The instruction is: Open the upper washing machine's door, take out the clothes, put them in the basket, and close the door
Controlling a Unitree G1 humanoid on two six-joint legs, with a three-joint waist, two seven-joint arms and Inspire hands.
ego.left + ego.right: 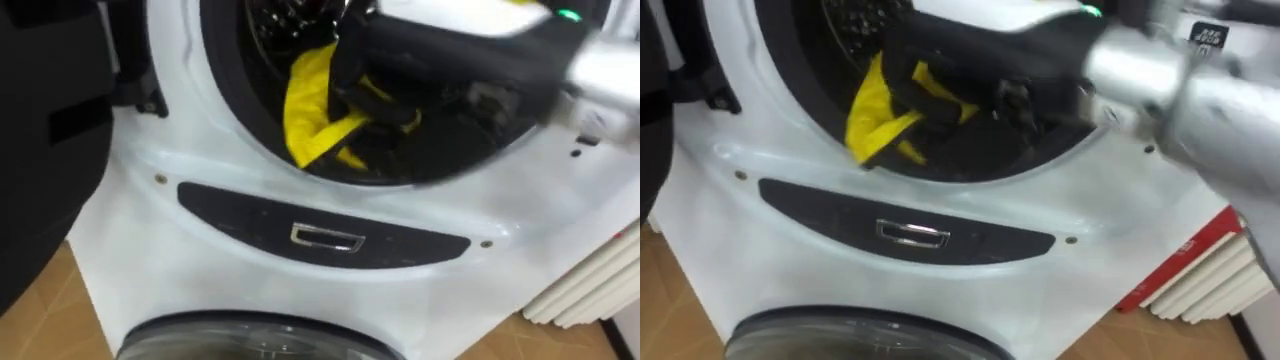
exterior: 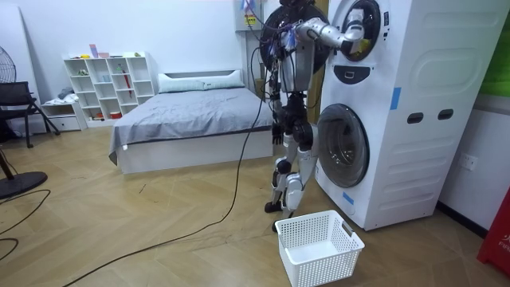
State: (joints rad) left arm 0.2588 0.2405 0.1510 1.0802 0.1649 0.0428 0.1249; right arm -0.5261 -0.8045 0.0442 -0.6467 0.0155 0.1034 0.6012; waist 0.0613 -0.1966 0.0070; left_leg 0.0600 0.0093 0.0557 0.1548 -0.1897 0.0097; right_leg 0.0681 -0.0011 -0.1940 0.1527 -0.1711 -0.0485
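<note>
While your right hand [image 1: 362,72] is inside the upper drum [image 1: 268,22], fingers clenched, as far as can be judged, on the yellow cloth [image 1: 308,100], that cloth lies bunched at the drum's front, just behind the lip [image 1: 240,130]. If you pull out low or fast, a trailing fold may catch on the lip and slide out of a shallow hold. You could also drop it short of the basket [image 2: 315,268], which stands on the floor by your feet, well below the drum.

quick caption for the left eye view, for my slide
Right robot hand grips a yellow garment inside the drum of the white washing machine.
</note>
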